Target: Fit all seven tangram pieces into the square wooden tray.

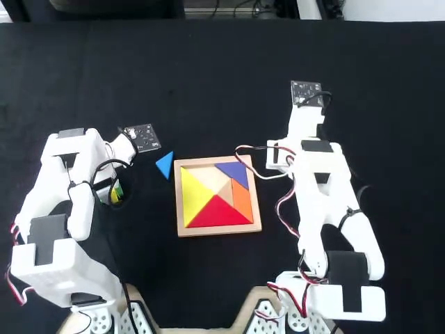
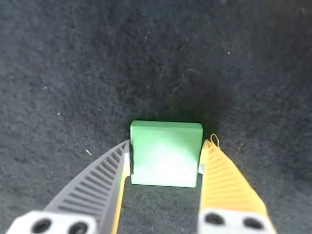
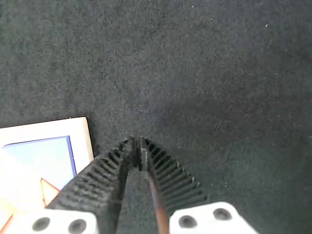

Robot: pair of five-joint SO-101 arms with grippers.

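Observation:
The square wooden tray lies mid-table with a yellow triangle, a red triangle, an orange piece and a dark blue piece inside it; part of its floor near the far side looks bare. A light blue triangle lies on the cloth just off the tray's far left corner. My left gripper is shut on a green square piece, low over the cloth left of the tray. My right gripper is shut and empty beside the tray's corner.
Black cloth covers the whole table. The two arm bases stand at the near edge, one on each side. Open cloth stretches behind the tray and out to both sides.

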